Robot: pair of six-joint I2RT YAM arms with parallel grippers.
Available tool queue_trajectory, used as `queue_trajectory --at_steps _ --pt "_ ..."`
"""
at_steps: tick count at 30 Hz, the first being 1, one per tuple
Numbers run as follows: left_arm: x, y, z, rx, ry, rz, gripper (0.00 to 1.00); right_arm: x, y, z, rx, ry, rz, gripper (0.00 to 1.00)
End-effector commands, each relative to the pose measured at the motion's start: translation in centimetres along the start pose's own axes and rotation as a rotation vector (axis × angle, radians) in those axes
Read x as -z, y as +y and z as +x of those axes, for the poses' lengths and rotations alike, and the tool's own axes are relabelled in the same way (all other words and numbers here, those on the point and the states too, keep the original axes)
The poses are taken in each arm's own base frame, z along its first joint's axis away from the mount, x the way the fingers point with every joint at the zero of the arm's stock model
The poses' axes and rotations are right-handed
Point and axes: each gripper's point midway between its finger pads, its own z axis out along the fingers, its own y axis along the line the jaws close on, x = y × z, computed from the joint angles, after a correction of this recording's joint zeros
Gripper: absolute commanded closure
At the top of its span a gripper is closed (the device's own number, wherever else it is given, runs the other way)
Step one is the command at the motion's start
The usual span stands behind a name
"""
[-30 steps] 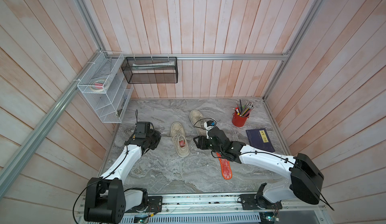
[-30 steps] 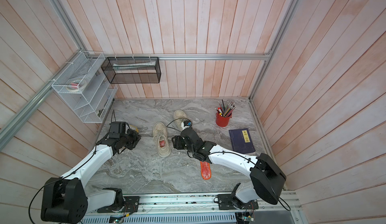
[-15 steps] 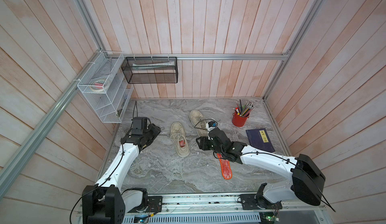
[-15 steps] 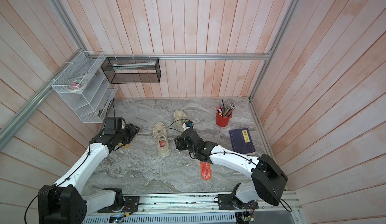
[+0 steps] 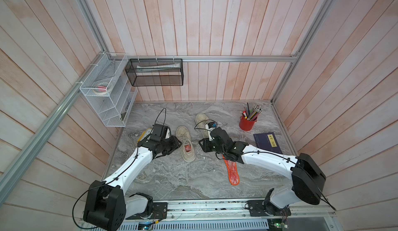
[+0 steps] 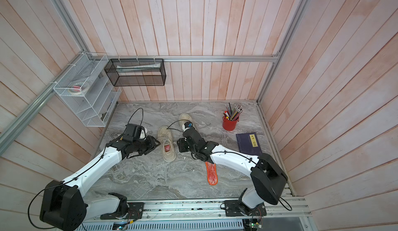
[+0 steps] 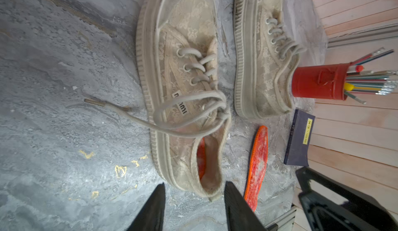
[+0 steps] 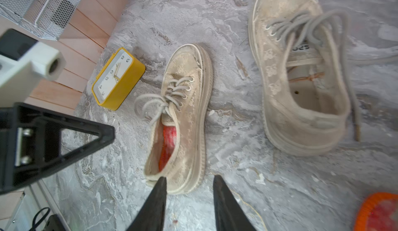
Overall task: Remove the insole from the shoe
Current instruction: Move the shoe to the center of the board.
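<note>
Two beige laced shoes lie on the marble table. The nearer shoe (image 5: 185, 143) (image 7: 183, 94) (image 8: 185, 111) holds a red-orange insole (image 7: 201, 154) (image 8: 169, 146) in its heel opening. My left gripper (image 5: 178, 142) (image 7: 195, 189) is open on the shoe's left, its fingertips either side of the heel without touching. My right gripper (image 5: 199, 146) (image 8: 189, 179) is open on the shoe's right, with the heel rim just ahead of its tips. The farther shoe (image 5: 203, 122) (image 8: 301, 79) is empty inside. A second orange insole (image 5: 232, 171) (image 7: 257, 161) lies loose on the table, partly under my right arm.
A yellow clock (image 8: 118, 79) lies behind my left gripper near the left wall. A red pencil cup (image 5: 247, 123) and a dark blue book (image 5: 268, 142) sit at the right. A white wire shelf (image 5: 107, 98) and a black mesh basket (image 5: 155, 72) hang on the walls.
My left gripper has swung right from near the clock up to the nearer shoe's heel. My right gripper has stayed beside the shoe, and its jaws look a little narrower.
</note>
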Motion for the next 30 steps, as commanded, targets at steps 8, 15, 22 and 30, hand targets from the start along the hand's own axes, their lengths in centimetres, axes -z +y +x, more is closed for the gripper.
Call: queue_trajectory --at_steps 8,15,22,30 --pt "-1.7 -0.6 -2.7 0.122 -0.053 0.139 0.42 -2.5 1.3 1.1 0.106 0.112 0.004 0.67" --pt "-3.3 -0.3 -2.8 0.183 -0.02 0.172 0.39 -2.0 0.9 1.3 0.081 0.107 0.009 0.57" --pt "-4.0 1.7 -2.9 0.236 -0.021 0.128 0.3 -1.8 0.9 1.4 0.072 0.101 0.006 0.52" --pt "-4.6 0.1 -4.3 0.226 -0.022 0.212 0.51 -2.1 1.5 1.4 0.075 0.114 -0.022 0.52"
